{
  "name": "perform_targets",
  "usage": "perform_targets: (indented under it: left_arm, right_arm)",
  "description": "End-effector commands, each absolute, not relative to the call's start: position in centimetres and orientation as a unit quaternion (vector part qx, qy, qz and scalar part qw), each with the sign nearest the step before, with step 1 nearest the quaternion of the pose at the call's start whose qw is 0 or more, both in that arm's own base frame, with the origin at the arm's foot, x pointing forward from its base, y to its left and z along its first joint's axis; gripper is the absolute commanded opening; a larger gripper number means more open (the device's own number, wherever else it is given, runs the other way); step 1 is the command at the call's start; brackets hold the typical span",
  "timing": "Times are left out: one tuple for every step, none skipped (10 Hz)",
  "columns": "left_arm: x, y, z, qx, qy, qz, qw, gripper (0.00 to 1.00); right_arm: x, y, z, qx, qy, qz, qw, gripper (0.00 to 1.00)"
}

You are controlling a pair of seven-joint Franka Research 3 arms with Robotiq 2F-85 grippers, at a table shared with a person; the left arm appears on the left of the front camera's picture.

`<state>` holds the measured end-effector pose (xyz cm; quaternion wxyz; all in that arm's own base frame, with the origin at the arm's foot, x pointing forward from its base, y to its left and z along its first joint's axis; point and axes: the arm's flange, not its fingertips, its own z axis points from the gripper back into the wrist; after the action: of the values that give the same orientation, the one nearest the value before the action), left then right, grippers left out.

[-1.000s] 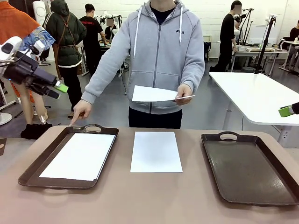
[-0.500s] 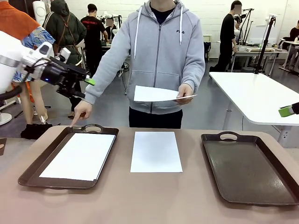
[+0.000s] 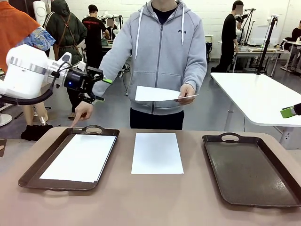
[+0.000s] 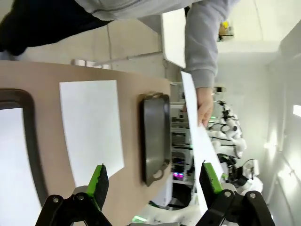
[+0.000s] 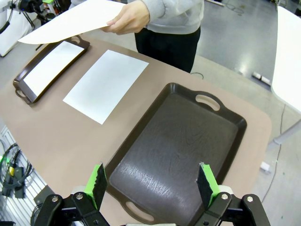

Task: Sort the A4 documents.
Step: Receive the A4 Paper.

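— Where did everything lie?
— The middle sheet (image 3: 157, 153) lay on the table (image 3: 141, 202). At its nine o'clock the left tray (image 3: 46, 160) held a second sheet (image 3: 80, 157); at three o'clock sat the right tray (image 3: 249, 172).
— And beyond?
— At twelve, a person's hand (image 3: 186, 92) held a third sheet (image 3: 155, 94) above the far edge; my left gripper (image 3: 104, 89) hung at ten.

left tray (image 3: 43, 162), right tray (image 3: 249, 174), tan table (image 3: 155, 202)

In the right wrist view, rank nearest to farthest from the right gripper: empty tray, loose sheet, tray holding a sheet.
1. Empty tray, just ahead of the right gripper.
2. Loose sheet, mid-table.
3. Tray holding a sheet, robot's left end.
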<state>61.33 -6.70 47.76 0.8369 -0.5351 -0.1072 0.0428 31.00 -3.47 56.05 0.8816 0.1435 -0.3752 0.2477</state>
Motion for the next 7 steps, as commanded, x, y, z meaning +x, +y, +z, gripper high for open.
perform_targets:
  left_arm:
    - [62.9,-7.7,47.9,-0.589,-0.075,0.067,0.802,1.00]
    - [63.1,-8.6,47.7,-0.603,-0.058,0.065,0.793,1.00]
    - [63.2,-9.4,47.5,-0.607,-0.053,0.061,0.790,1.00]
    - [63.4,-10.2,47.2,-0.614,-0.045,0.062,0.786,1.00]
    - [63.7,-10.7,47.0,-0.625,-0.032,0.064,0.778,1.00]
    - [63.9,-11.3,46.9,-0.630,-0.021,0.068,0.773,1.00]
    - [64.1,-12.1,46.7,-0.636,-0.005,0.067,0.769,1.00]
  right_arm:
    - [31.1,-3.4,55.9,0.151,-0.375,0.250,0.880,1.00]
    - [31.1,-3.4,55.9,0.151,-0.375,0.250,0.880,1.00]
    - [31.1,-3.4,55.9,0.151,-0.375,0.250,0.880,1.00]
    - [31.1,-3.4,55.9,0.151,-0.375,0.250,0.880,1.00]
    - [31.1,-3.4,55.9,0.151,-0.375,0.250,0.880,1.00]
    - [31.1,-3.4,55.9,0.151,-0.375,0.250,0.880,1.00]
    - [31.1,-3.4,55.9,0.151,-0.375,0.250,0.880,1.00]
